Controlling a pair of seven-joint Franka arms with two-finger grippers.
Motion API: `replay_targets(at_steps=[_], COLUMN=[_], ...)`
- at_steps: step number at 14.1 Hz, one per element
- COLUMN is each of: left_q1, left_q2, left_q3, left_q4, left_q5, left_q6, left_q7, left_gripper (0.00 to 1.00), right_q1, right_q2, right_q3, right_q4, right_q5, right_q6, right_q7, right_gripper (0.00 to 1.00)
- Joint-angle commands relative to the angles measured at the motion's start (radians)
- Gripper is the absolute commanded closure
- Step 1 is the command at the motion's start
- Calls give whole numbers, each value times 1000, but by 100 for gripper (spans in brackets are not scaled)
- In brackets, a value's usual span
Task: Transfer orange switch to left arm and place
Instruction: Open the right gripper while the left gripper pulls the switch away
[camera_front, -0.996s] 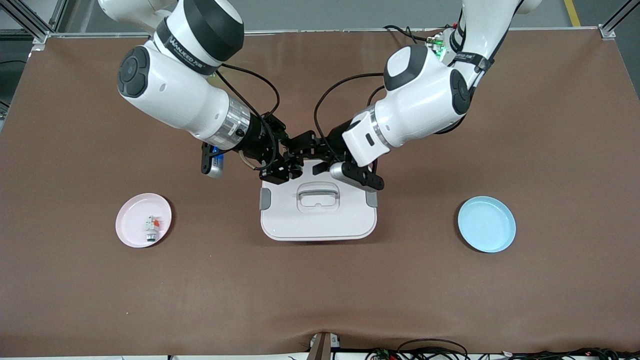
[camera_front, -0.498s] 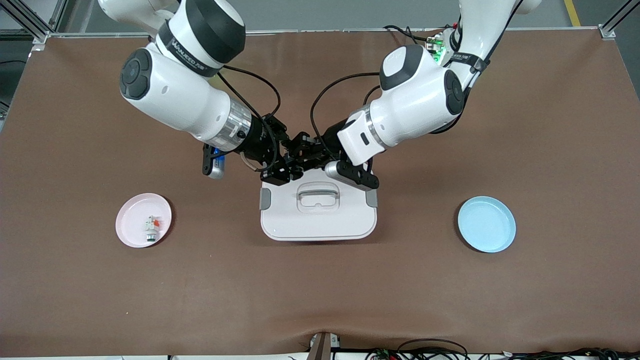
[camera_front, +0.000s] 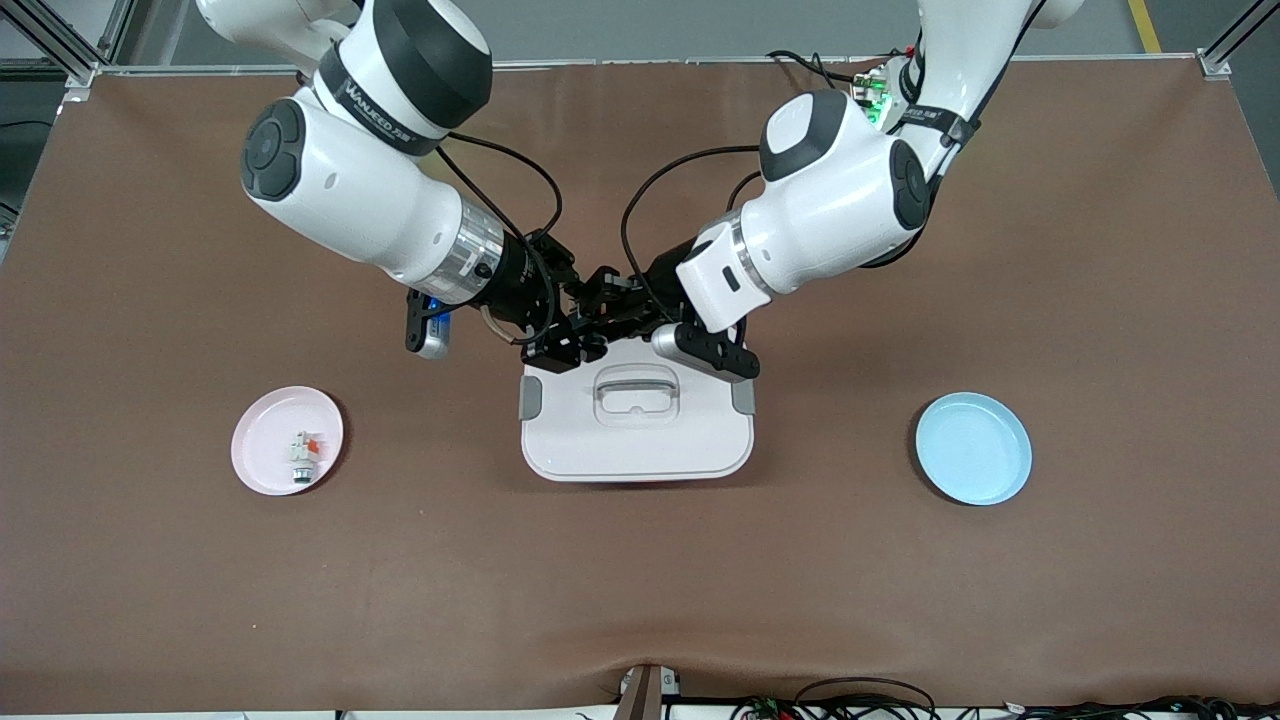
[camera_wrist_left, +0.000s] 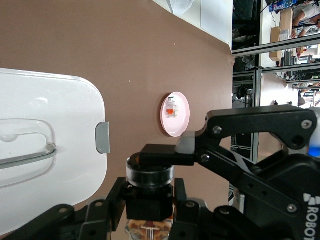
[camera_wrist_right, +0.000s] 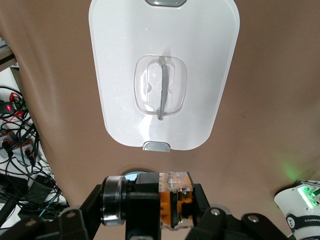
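High front camera; wrist cameras share box (camera_front: 636, 420).

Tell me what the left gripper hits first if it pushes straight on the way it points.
Most likely the right gripper: the left gripper meets it nose to nose above the box, with the orange switch between them.

Matt cloth, glossy plastic, dark metal

The surface (camera_front: 1100, 300) looks like matt brown cloth; the box (camera_front: 636, 440) is smooth glossy white plastic with a clear recessed top; the pink plate (camera_front: 262, 462) and blue plate (camera_front: 973, 448) look smooth; the arms (camera_front: 350, 200) have shiny white shells.
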Motion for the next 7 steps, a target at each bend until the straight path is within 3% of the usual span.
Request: replay_targets(at_steps=[1, 7], left_q1=[6, 68], left_q2=[-18, -56], left_q3=[7, 15], left_q4=[1, -2], left_q5=[1, 37], left_q6=[-40, -199], left_q7=[7, 3], left_gripper=[100, 100], right_q1=[11, 13], right_q2=[7, 7], right_q3=[-11, -11], right_q4=[26, 26], right_q5=[15, 15], right_q6=[-5, -5], right_q7=[15, 12], right_gripper=[0, 0])
